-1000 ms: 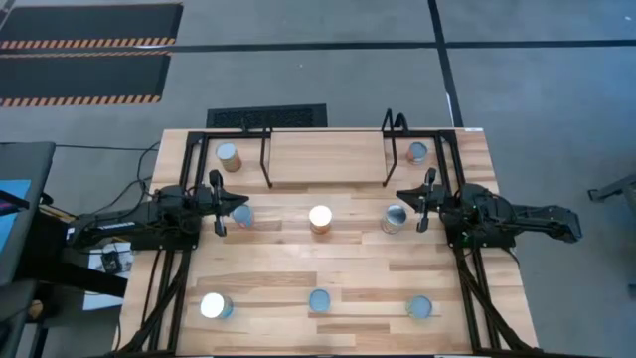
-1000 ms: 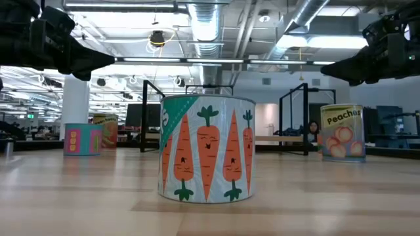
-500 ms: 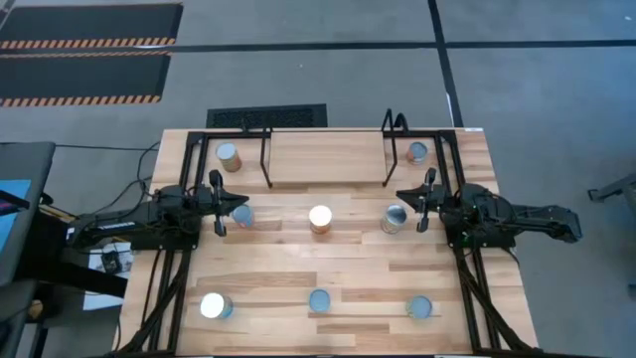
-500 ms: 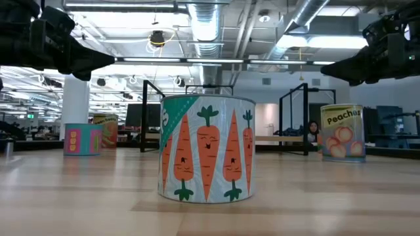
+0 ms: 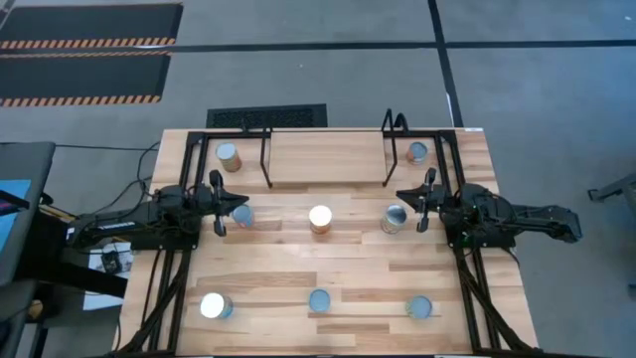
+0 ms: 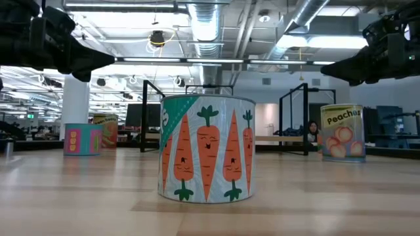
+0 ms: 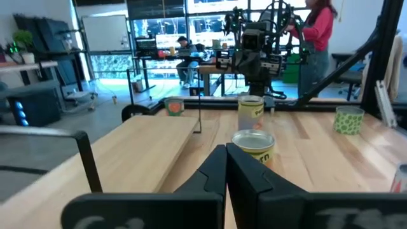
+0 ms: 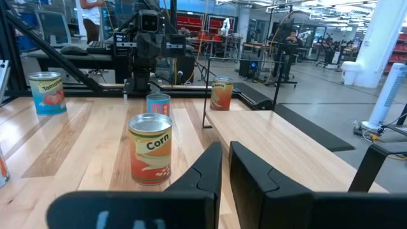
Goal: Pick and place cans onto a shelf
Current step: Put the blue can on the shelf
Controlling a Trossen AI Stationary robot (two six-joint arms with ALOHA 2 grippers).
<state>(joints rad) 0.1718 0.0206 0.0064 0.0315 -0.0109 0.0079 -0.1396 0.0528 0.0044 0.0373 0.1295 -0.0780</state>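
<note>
Across the pale wood-plank desk [image 5: 348,268] stand eight short cylindrical cans with shiny round tops: a corn can [image 5: 320,218] at the centre, a blue can [image 5: 240,216] just ahead of the left tool [image 5: 216,204], and a peaches can [image 5: 395,219] just ahead of the right tool [image 5: 425,200]. Both tools hang above the desk at its side edges, their dark tapered fingers pressed nearly together and holding nothing. At the far edge, the shelf [image 5: 327,157], a smooth light-wood board on thin black rod legs, carries no can; two cans flank it, three line the near edge.
</note>
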